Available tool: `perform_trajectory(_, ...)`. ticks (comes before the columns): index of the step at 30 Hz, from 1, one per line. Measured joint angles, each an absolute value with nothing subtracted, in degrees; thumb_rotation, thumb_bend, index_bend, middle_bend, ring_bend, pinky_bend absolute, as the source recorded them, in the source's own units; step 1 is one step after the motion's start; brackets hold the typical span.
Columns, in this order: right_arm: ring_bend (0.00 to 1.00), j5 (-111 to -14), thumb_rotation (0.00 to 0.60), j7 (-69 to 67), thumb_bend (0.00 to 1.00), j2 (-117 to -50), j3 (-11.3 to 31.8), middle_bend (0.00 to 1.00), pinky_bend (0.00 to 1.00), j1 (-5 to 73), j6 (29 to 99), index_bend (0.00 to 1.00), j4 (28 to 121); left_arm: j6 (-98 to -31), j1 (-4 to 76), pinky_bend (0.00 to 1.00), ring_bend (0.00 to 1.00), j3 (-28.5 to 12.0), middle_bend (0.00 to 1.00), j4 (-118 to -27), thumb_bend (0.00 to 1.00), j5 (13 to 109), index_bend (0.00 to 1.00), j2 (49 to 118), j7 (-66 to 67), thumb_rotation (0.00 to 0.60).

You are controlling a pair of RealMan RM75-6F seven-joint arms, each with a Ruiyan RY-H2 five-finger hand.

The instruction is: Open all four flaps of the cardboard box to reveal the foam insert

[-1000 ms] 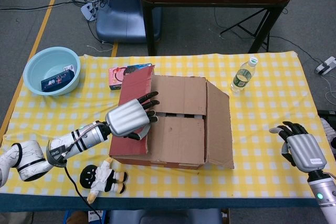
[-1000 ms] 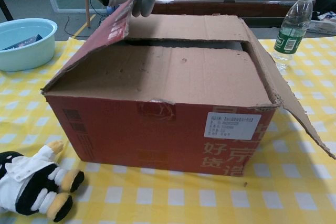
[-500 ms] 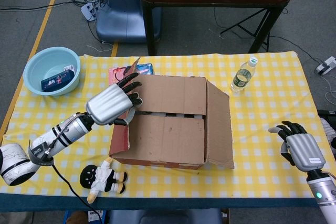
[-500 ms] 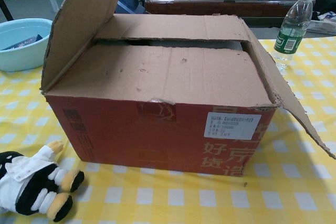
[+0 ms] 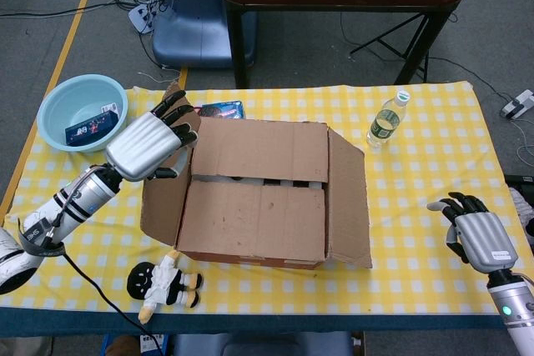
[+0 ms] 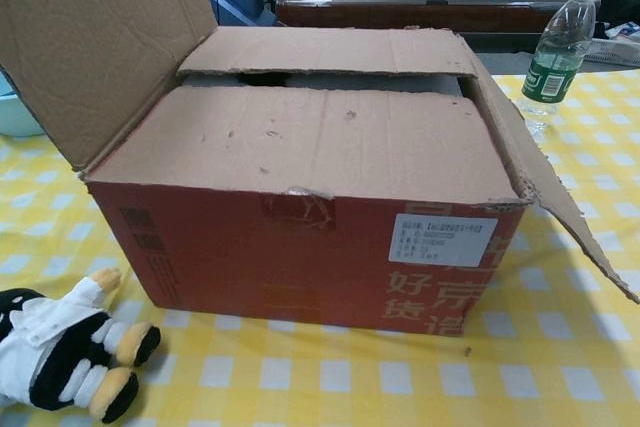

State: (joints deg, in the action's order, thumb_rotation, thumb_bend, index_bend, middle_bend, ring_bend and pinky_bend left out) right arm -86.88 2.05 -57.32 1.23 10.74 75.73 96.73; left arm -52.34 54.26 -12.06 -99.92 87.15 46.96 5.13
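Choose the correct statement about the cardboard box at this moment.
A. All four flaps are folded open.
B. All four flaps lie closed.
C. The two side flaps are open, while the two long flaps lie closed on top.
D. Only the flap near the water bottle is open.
C: the left flap stands folded outward at the left hand, the right flap hangs down, and the two long flaps lie flat over the cardboard box.

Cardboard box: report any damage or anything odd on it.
The cardboard box has a ragged, torn edge on its right flap, and tape remnants at the front seam. Nothing else stands out.
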Motion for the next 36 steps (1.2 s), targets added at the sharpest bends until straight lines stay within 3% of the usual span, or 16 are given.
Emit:
perform_trajectory(17, 0.16, -86.76, 0.600, 1.96, 0.95, -56.34, 1.17, 0.30, 0.17, 10.80, 75.28, 0.29, 97.46, -52.06, 50.27, 0.00, 0.16, -11.06, 0.48, -99.70, 0.73, 83.21, 0.50, 46.49, 7.00, 0.225)
perform_trajectory(21, 0.16, -87.09, 0.600, 2.16, 0.88, -55.00, 1.36, 0.30, 0.17, 10.82, 75.70, 0.29, 98.52, -52.92, 48.49, 0.00, 0.16, -10.83, 0.45, -100.27, 0.70, 79.76, 0.46, 47.20, 8.11, 0.224)
perform_trajectory(25, 0.16, -87.14, 0.600, 2.47, 0.82, -53.71, 1.74, 0.30, 0.17, 11.09, 75.71, 0.29, 99.64, -53.81, 46.75, 0.00, 0.15, -10.65, 0.39, -101.28, 0.54, 75.50, 0.39, 47.52, 10.34, 0.226)
perform_trajectory(28, 0.16, -87.28, 0.600, 2.32, 0.74, -52.89, 2.03, 0.30, 0.17, 11.49, 75.48, 0.29, 100.31, -55.29, 45.15, 0.00, 0.15, -10.62, 0.36, -102.46, 0.48, 71.74, 0.36, 47.68, 12.29, 0.231)
perform_trajectory(30, 0.16, -87.37, 0.600, 1.69, 0.68, -52.52, 2.19, 0.30, 0.17, 11.81, 75.15, 0.29, 100.56, -56.74, 43.79, 0.00, 0.15, -10.59, 0.35, -103.33, 0.45, 69.17, 0.34, 47.91, 13.27, 0.266)
perform_trajectory(32, 0.16, -87.50, 0.600, 0.78, 0.64, -52.03, 2.39, 0.30, 0.17, 12.38, 74.49, 0.29, 100.77, -57.86, 42.66, 0.00, 0.14, -10.47, 0.33, -103.92, 0.41, 67.14, 0.32, 48.10, 14.30, 0.345)
perform_trajectory(36, 0.16, -88.47, 0.600, -0.14, 0.58, -51.11, 2.73, 0.30, 0.17, 13.76, 73.19, 0.29, 101.16, -61.21, 39.95, 0.00, 0.13, -10.11, 0.30, -104.87, 0.40, 62.87, 0.31, 48.63, 16.58, 0.353)
